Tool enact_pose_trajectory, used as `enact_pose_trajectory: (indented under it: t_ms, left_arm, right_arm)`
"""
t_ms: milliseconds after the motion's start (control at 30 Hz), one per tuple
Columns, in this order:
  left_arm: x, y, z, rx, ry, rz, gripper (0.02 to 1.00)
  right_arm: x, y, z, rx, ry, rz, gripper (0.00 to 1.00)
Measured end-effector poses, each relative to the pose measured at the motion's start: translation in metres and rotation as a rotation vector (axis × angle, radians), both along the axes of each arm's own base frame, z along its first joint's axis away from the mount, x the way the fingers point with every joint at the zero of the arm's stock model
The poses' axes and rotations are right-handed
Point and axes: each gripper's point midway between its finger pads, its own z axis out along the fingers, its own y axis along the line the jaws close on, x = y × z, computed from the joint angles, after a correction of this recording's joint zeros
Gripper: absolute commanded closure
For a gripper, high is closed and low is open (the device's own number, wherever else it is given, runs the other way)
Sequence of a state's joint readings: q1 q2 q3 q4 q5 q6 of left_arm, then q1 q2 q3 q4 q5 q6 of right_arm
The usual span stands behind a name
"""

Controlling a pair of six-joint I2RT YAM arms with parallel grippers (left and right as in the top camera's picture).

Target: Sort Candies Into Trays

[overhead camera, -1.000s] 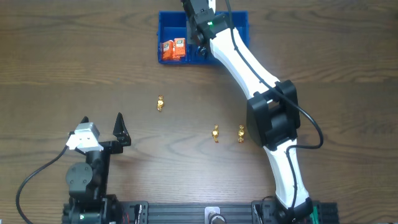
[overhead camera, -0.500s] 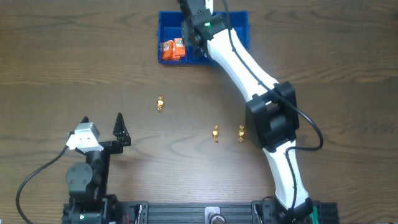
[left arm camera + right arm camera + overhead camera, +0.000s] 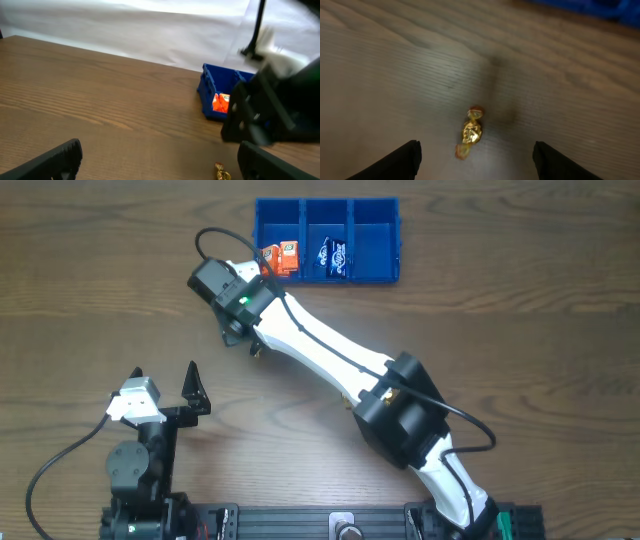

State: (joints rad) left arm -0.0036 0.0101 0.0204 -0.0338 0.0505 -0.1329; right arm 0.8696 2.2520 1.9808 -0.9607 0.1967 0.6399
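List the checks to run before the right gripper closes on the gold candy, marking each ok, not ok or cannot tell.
1. Right gripper open: ok.
2. Gold candy lies between its fingers: ok.
3. Gripper low enough to grasp: cannot tell.
4. Left gripper apart from the candy: ok.
5. Tray has a compartment for gold candies: cannot tell; orange candies lie in one end compartment, a blue-wrapped candy in the middle.

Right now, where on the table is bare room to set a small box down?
Free: the table right of the right arm, below the blue tray; also the far-left corner beside the tray. Crowded: the middle, where that arm stretches over the gold candy.
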Motion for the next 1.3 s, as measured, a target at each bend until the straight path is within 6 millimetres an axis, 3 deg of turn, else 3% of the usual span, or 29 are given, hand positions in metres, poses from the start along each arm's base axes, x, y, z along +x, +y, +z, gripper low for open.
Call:
enact_pose_trajectory:
  t_ms: [167,267,600,767,967,1233,1300]
  left_arm:
    - [0.0,0.0,0.0,0.0,0.0,0.0,0.02]
    - [0.0,0.0,0.0,0.0,0.0,0.0,0.02]
    - [0.0,0.0,0.0,0.0,0.0,0.0,0.02]
    - [0.0,0.0,0.0,0.0,0.0,0.0,0.02]
    - [0.0,0.0,0.0,0.0,0.0,0.0,0.02]
    - [0.0,0.0,0.0,0.0,0.0,0.0,0.02]
    - [0.0,0.0,0.0,0.0,0.0,0.0,0.02]
  right_arm:
    - [-0.005,-0.002,-0.054,-0.042,0.08,-0.045,0.279]
    - [-0.008,-0.002,-0.066,-0.045,0.11,-0.064,0.354]
    - [-0.012,-0.002,-0.072,-0.032,0.136,-0.106,0.457]
    - [-0.013,-0.002,-0.078,-0.033,0.146,-0.118,0.638]
    - [-0.012,0.001,-0.079,-0.024,0.143,-0.119,0.783]
    - [-0.016,-0.004,-0.076,-0.044,0.158,-0.108,0.838]
    - [-0.015,-0.013,-0.059,-0.057,0.139,-0.09,0.838]
